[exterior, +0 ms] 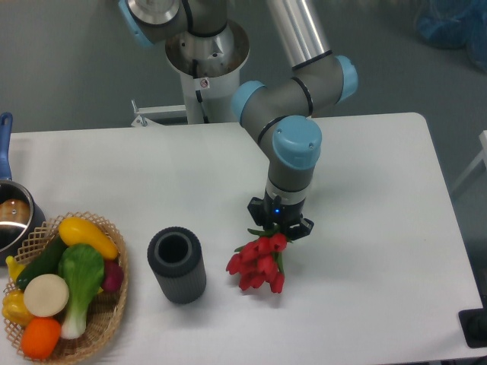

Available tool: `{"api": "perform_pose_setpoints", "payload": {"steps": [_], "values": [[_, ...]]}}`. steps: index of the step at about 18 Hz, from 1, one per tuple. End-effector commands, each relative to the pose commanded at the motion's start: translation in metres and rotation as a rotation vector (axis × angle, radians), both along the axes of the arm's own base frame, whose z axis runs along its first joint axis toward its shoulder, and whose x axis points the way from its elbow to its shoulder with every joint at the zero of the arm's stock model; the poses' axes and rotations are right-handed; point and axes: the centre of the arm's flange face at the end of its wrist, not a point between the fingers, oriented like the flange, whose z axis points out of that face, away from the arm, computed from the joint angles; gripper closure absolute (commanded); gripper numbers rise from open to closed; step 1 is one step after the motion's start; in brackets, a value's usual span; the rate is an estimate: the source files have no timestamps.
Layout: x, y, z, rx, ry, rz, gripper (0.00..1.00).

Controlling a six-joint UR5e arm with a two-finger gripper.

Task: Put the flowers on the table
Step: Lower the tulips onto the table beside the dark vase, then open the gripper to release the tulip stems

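Flowers (259,266) low over surface (380,228), right of grey cylinder (176,265), blooms toward me, stems hidden under end effector (280,228). I judge placing step: lower until blooms rest flat, then release, lift straight up, avoid dragging. Keep clear of cylinder. End effector points down, appears clamped on stems; jaw gap hidden, contact with surface unclear. Basket (106,319) far left, well apart.
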Motion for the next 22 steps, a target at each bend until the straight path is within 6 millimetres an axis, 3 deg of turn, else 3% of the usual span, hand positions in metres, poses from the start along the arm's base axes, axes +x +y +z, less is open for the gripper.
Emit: {"api": "perform_pose_setpoints", "payload": {"steps": [3,5,9,10,11,12,16,22], "values": [[-0.002,0.001,-0.007,-0.005,-0.008,0.0,0.69],[-0.002,0.002,-0.009,-0.005,-0.009,-0.005,0.49],[-0.011,0.007,-0.001,0.008,0.011,-0.008,0.31],[-0.015,0.007,0.003,0.019,0.016,-0.002,0.21],[-0.022,0.005,0.009,0.027,0.029,0.008,0.0],[-0.027,0.007,0.016,0.034,0.042,0.016,0.0],[-0.034,0.004,0.057,0.078,0.102,0.026,0.0],[-0.063,-0.005,0.16,0.297,0.147,0.209,0.0]]}}
